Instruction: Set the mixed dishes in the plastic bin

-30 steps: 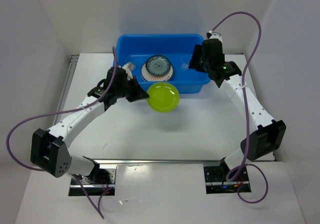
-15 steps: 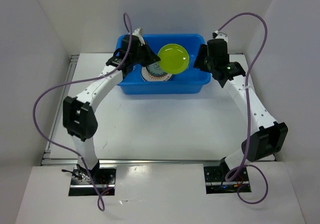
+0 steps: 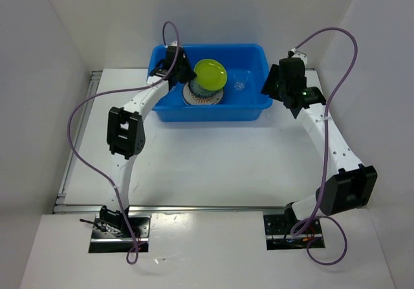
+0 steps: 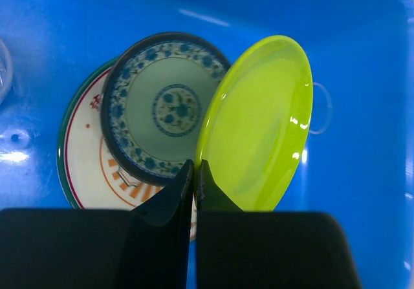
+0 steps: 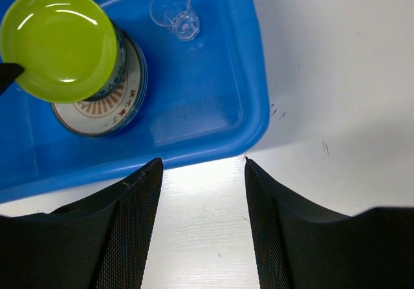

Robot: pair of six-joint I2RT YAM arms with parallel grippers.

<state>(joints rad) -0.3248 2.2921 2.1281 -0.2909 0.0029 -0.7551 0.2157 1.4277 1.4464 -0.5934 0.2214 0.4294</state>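
Observation:
The bright blue plastic bin (image 3: 255, 111) stands at the back of the table. My left gripper (image 3: 187, 75) is shut on the rim of the lime-green plate (image 3: 210, 74) and holds it tilted over the stack of plates (image 3: 196, 96) inside the bin. In the left wrist view my left gripper (image 4: 195, 164) pinches the lime-green plate (image 4: 262, 124) above the small dark teal plate (image 4: 155, 105) and the orange-sunburst plate (image 4: 87, 156). A clear cup (image 5: 174, 12) lies in the bin. My right gripper (image 5: 202, 166) is open and empty over the table beside the bin's rim (image 5: 259, 117).
White walls enclose the table on three sides. The bin (image 5: 213, 101) holds the plate stack (image 5: 103, 108) at its left half and the clear cup (image 3: 239, 85) to the right. The right arm (image 3: 323, 127) stands right of the bin.
My left gripper carried the lime-green plate from in front of the bin up and over its rim, then lower over the stack. My right gripper drew back from the bin to the right.

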